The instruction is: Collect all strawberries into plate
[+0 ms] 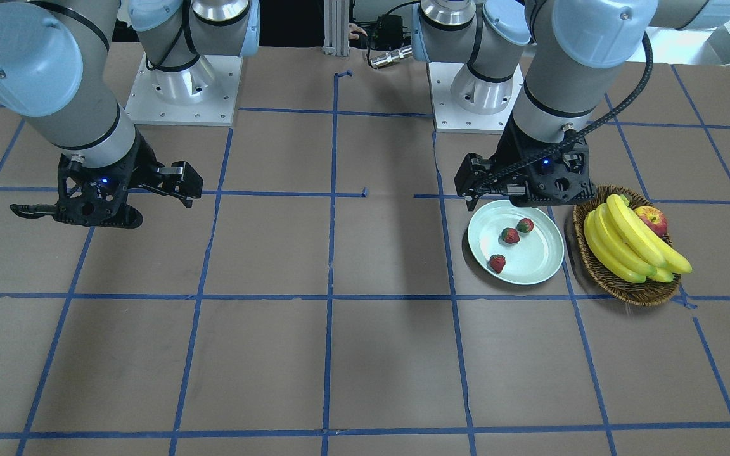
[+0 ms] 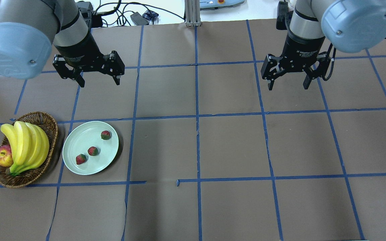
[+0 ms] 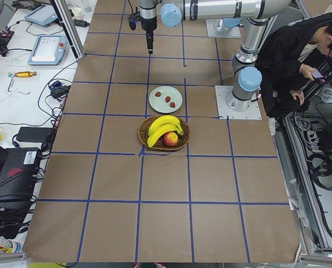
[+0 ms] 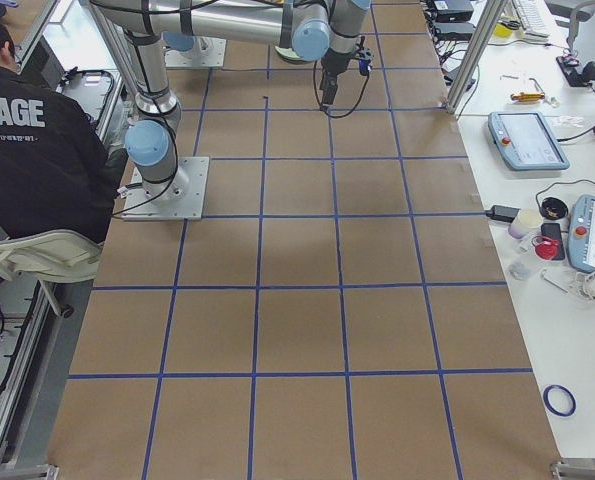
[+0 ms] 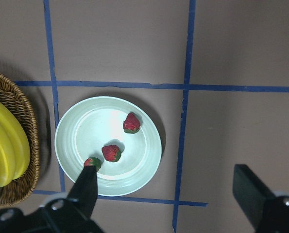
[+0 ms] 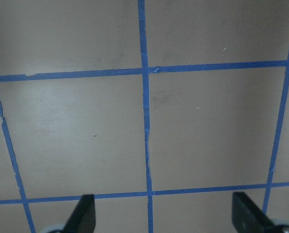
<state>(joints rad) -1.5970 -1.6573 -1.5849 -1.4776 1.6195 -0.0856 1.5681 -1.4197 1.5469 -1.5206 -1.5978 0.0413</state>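
Three strawberries point(image 2: 92, 151) are lying apart inside the mint-green plate point(image 2: 79, 140), so the collecting is looking finished. The left pincer point(image 2: 99, 82) is hovering above the bench point(image 2: 213, 150) near the plate, its fingers spread apart and empty. The right pincer point(image 2: 288, 86) is hanging well away from the plate, likewise spread and empty, so the left arm is sitting nearer.

The round, shallow plate point(image 2: 79, 139) was pale mint green, and the three small strawberries point(image 2: 92, 151) were red with green caps. The woven wicker basket point(image 2: 40, 117) was brown, the bananas point(image 2: 25, 144) yellow, the apple point(image 2: 2, 156) red-yellow. Blue tape point(image 2: 197, 100) gridded the brown table point(image 2: 233, 147).
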